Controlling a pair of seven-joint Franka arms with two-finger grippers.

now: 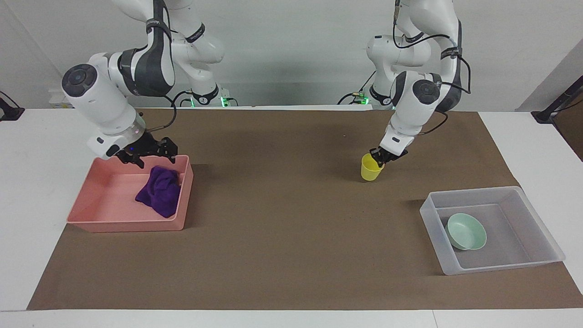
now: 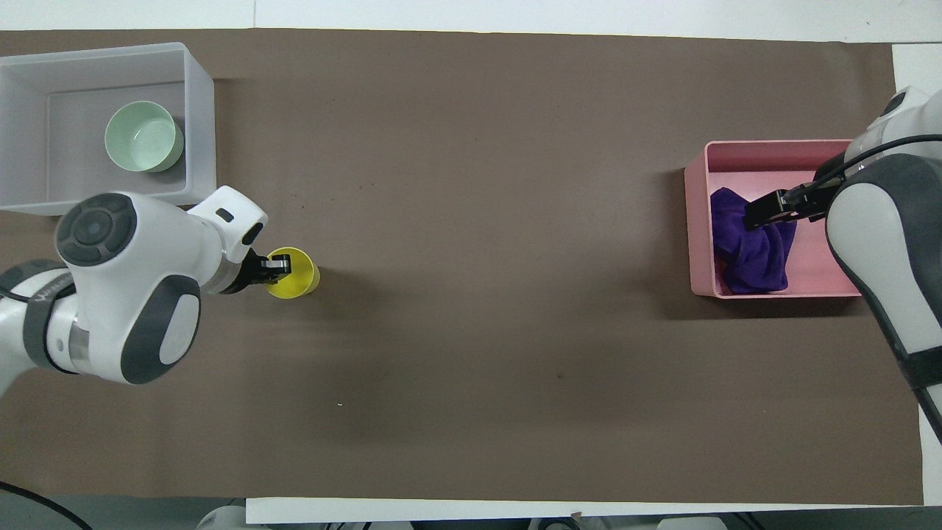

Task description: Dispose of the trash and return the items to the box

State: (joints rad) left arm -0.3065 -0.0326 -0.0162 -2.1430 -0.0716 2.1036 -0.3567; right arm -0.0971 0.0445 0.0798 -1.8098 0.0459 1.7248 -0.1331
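The purple rag [image 1: 159, 191] lies crumpled in the pink tray [image 1: 127, 225], at the corner nearest the table's middle; it also shows in the overhead view [image 2: 751, 254]. My right gripper [image 1: 152, 157] is open and empty, just above the rag [image 2: 765, 210]. My left gripper [image 1: 379, 157] is shut on the rim of the yellow cup [image 1: 370, 169], which is upright on or just above the brown mat [image 2: 294, 274]. The mint-green bowl [image 1: 466, 231] rests in the clear tub [image 1: 501, 266] at the left arm's end [image 2: 142, 137].
The pink tray [image 2: 699, 221] sits at the right arm's end of the brown mat. The clear tub [image 2: 200, 125] sits farther from the robots than the cup. Bare mat [image 1: 282, 205] lies between tray and cup.
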